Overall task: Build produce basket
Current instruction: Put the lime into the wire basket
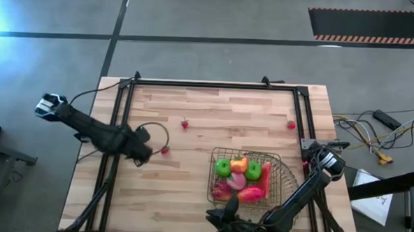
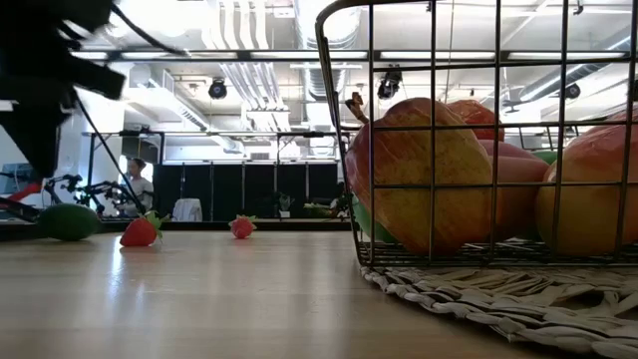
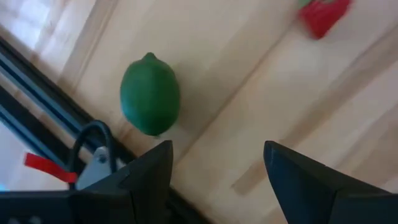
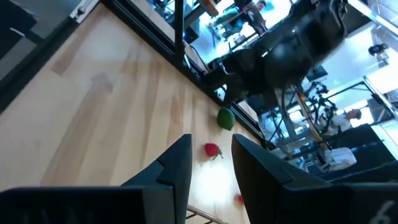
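The copper wire basket (image 1: 274,176) stands at the table's near right and holds two green apples (image 1: 223,167), an orange piece (image 1: 239,163) and pink and red pieces (image 1: 249,194). In the low view, apples (image 2: 424,184) show through the basket's grid (image 2: 434,130). A green lime (image 3: 150,93) lies on the wood by the left rail, just ahead of my open left gripper (image 3: 214,165), which hovers above it (image 1: 139,155). A strawberry (image 3: 323,14) lies beyond it. My right gripper (image 4: 211,165) is open and high at the near edge (image 1: 220,218), just in front of the basket.
Three small strawberries lie loose: one near the left gripper (image 1: 165,150), one mid-table (image 1: 185,123) and one at the far right (image 1: 291,124). A woven mat (image 2: 498,299) lies under the basket. Black rails (image 1: 123,105) frame the table. Bare wood lies between the strawberries and the basket.
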